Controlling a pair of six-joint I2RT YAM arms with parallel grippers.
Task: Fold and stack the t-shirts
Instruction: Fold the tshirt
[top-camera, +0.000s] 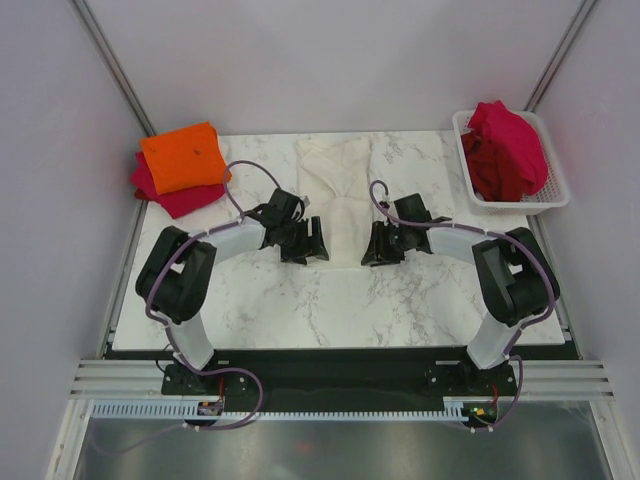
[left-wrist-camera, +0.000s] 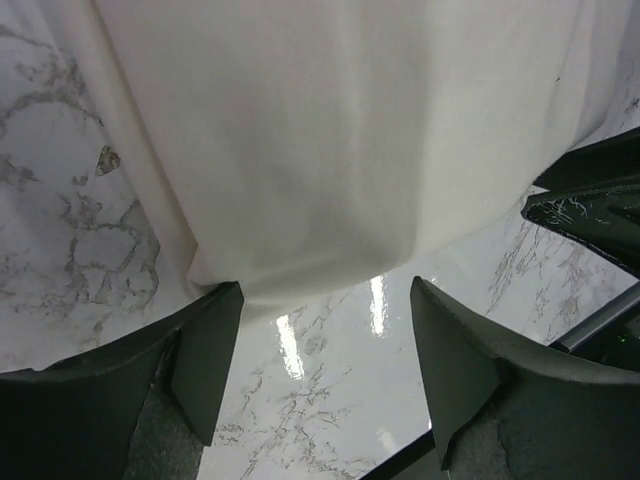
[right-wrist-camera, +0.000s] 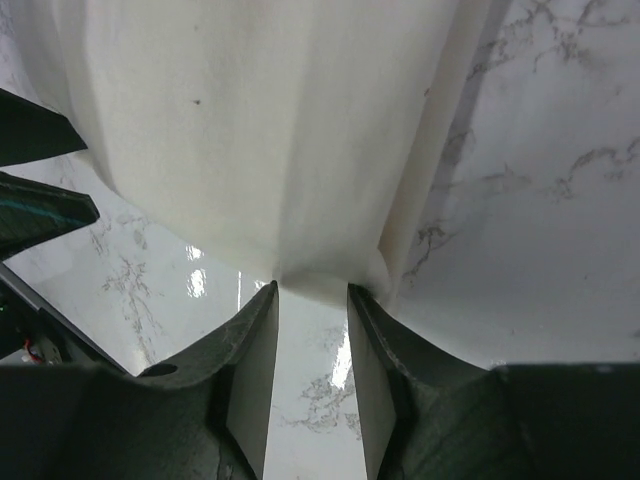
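A cream-white t-shirt (top-camera: 335, 190) lies flat in the middle of the marble table, folded into a long strip. My left gripper (top-camera: 305, 248) is open wide at its near left corner; in the left wrist view (left-wrist-camera: 325, 290) the shirt's (left-wrist-camera: 340, 140) hem lies just past the fingertips, touching the left one. My right gripper (top-camera: 383, 248) is open with a narrow gap at the near right corner; in the right wrist view (right-wrist-camera: 312, 290) the shirt's (right-wrist-camera: 270, 130) hem sits right at the tips. A folded orange t-shirt (top-camera: 182, 157) lies on a folded red t-shirt (top-camera: 180, 197) at the back left.
A white mesh basket (top-camera: 552, 195) at the back right holds crumpled red t-shirts (top-camera: 505, 150). Grey walls close the back and sides. Bare marble table (top-camera: 340, 310) runs between the grippers and the near edge.
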